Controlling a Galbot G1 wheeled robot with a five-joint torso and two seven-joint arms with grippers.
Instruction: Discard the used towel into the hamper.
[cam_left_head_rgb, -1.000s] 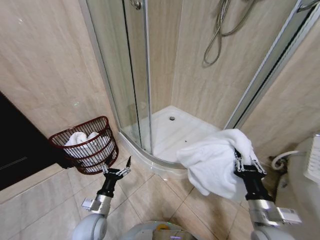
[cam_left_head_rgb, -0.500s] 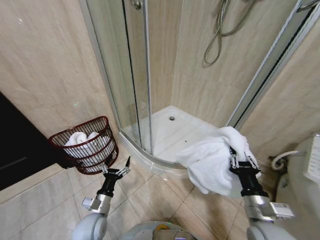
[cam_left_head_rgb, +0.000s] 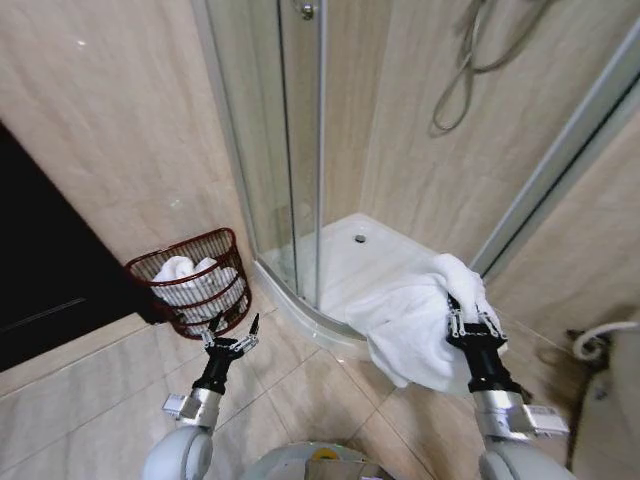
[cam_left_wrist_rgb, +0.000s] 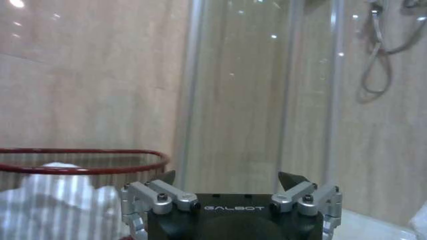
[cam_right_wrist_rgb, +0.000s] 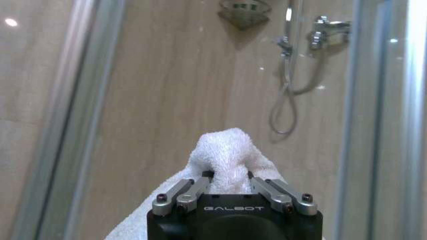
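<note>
1. We see the towel (cam_left_head_rgb: 415, 325) held up in the air at right, in front of the shower tray (cam_left_head_rgb: 345, 262). It is white and bunched, and hangs down and out to the robot's left from the grip point. We cannot name a clear long axis, since it is a loose drape.
2. We see the hamper (cam_left_head_rgb: 190, 283) on the floor at left, against the wall beside the shower door. It stands roughly upright with its rim up and tipped a bit toward the camera. White towels (cam_left_head_rgb: 185, 272) are already inside it.
3. The right pincer (cam_left_head_rgb: 471, 327) is clamped on a fold of the towel. In the right wrist view a peak of the towel (cam_right_wrist_rgb: 227, 155) pokes up between the narrow jaws of the right pincer (cam_right_wrist_rgb: 227, 182).
4. The left pincer (cam_left_head_rgb: 229, 331) is spread wide and holds nothing. It points up and forward, just in front of the hamper's base, and we cannot tell if it touches the bars. In the left wrist view the left pincer (cam_left_wrist_rgb: 227, 179) has its tips well apart, with the hamper (cam_left_wrist_rgb: 87, 167) rim off to one side.
5. The floor (cam_left_head_rgb: 90, 400) is beige tile with a glossy finish.
6. The walls are beige tile too. The glass shower door (cam_left_head_rgb: 275, 150) has metal frames, and a shower hose (cam_left_head_rgb: 470, 60) hangs on the far wall. There is a dark panel (cam_left_head_rgb: 40, 260) at far left.
</note>
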